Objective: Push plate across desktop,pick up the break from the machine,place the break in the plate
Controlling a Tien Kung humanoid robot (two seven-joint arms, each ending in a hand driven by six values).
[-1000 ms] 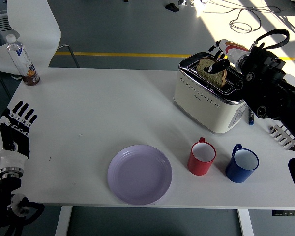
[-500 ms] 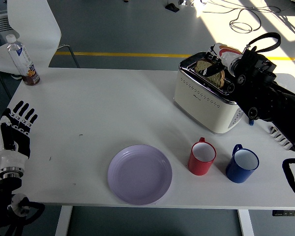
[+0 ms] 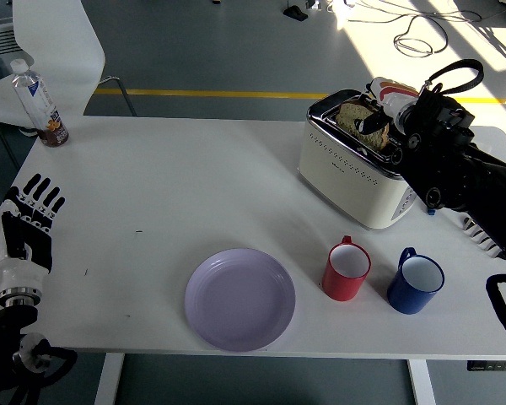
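White surface: carries all items listed

Toaster, cream, far right: one slice of bread stands in the top slot, its lower part hidden inside the slot, its right side covered by the robot hand

Right robot hand: reaches in from the right over the toaster top, dark fingers at the bread; whether they are clamped on the slice cannot be told, since the black forearm and wrist block the contact

Plate, lilac, near edge of the surface, centre; well apart from the toaster

Red mug and blue mug: side by side, right of the plate, in front of the toaster

Left robot hand: near left edge, fingers spread, holding nothing; arm cut off by the lower corner

Bottle, far left corner, upright; label too small to read

Small blue object behind the right arm, mostly hidden, kind unclear

White chair beyond the surface, cut off at the top
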